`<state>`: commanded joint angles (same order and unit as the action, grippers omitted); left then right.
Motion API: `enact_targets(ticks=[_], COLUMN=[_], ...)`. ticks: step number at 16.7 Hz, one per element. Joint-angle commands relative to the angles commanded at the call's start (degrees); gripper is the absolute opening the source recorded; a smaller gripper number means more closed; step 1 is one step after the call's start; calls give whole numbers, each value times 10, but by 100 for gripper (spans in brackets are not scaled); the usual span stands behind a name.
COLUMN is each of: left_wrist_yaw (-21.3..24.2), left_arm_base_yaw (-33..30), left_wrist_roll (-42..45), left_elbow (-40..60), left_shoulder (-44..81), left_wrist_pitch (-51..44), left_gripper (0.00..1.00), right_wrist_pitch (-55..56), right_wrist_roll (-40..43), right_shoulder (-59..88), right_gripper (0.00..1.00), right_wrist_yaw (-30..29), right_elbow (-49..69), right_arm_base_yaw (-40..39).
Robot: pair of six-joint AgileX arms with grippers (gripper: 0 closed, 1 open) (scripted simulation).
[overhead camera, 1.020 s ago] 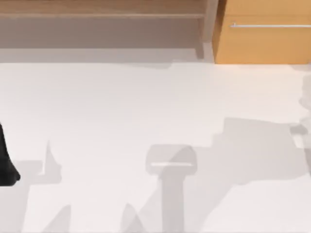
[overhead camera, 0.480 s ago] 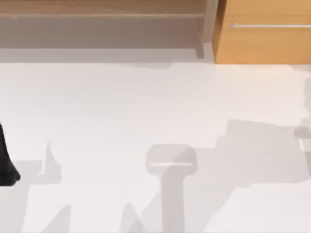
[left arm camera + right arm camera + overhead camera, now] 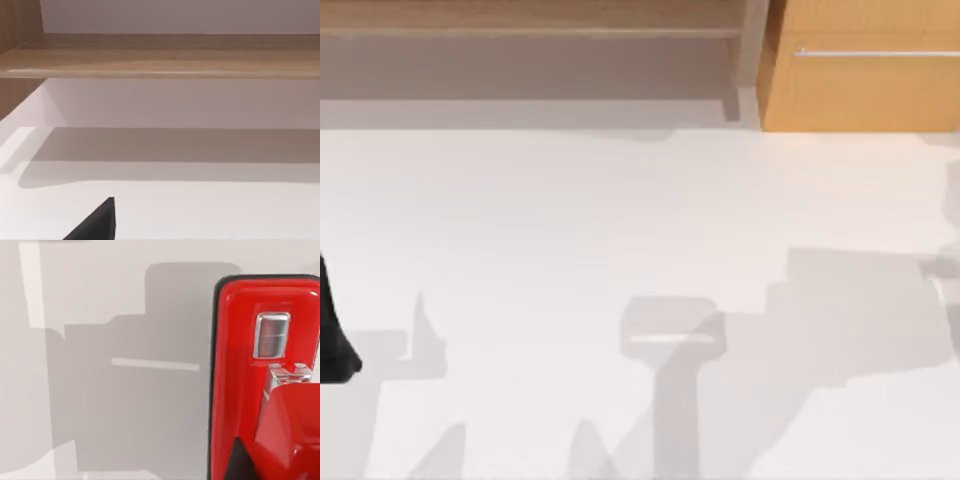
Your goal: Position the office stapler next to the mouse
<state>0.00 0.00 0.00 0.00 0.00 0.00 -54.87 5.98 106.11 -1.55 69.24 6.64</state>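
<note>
One red office stapler (image 3: 250, 390) fills the right side of the right wrist view, lying on the white table (image 3: 100, 340) with a metal plate near its end. Whether the right gripper is spread or pressed together cannot be told. At the top view's left edge, a dark part of the left arm (image 3: 332, 335) sits low, below a wooden shelf (image 3: 530, 20) and an orange cabinet (image 3: 860, 90).

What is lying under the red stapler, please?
Under the office stapler the white table shows, shadowed beside it. The part directly beneath it is covered.
</note>
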Motion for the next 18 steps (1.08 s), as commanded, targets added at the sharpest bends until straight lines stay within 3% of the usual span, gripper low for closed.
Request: enact_targets(ticks=[5, 18], left_wrist_yaw=[0, 0], left_arm_base_yaw=[0, 0], left_wrist_roll=[0, 0], left_elbow=[0, 0], left_shoulder=[0, 0], left_wrist_pitch=[0, 0], left_gripper=[100, 100], right_wrist_pitch=[4, 4], right_wrist_roll=[-1, -1], right_shoulder=[5, 5], right_gripper=[0, 98], right_wrist_yaw=[2, 2], right_elbow=[-5, -5], right_arm_base_yaw=[0, 0])
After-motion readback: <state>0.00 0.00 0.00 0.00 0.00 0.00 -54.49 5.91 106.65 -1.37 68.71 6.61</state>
